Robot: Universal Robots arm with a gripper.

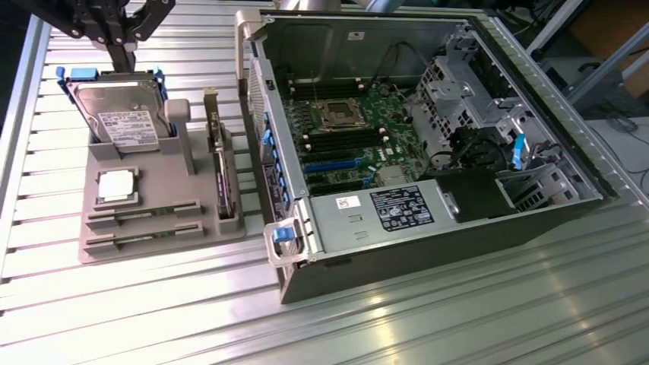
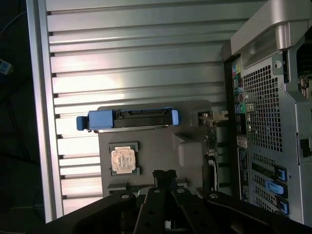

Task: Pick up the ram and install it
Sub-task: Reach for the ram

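A grey holder [image 1: 193,163] stands on the slatted table at the exterior view's left. At its near end are two long slots, each with a thin stick in it that looks like the ram [image 1: 142,215]. My gripper [image 1: 124,53] hangs high above the holder's far end, over the hard drive [image 1: 124,122]. In the wrist view the gripper [image 2: 164,174] has its fingertips pressed together, shut, with nothing between them. They hide the ram slots there. The open computer case [image 1: 426,228] lies to the exterior view's right, motherboard [image 1: 350,141] facing up.
The holder also carries a square silver processor [image 1: 117,185] and an upright expansion card [image 1: 221,163]. In the wrist view the hard drive [image 2: 129,119] in its blue frame, the processor [image 2: 122,161] and the case's rear panel [image 2: 265,112] show. Cables and drive cages [image 1: 476,99] fill the case's far side.
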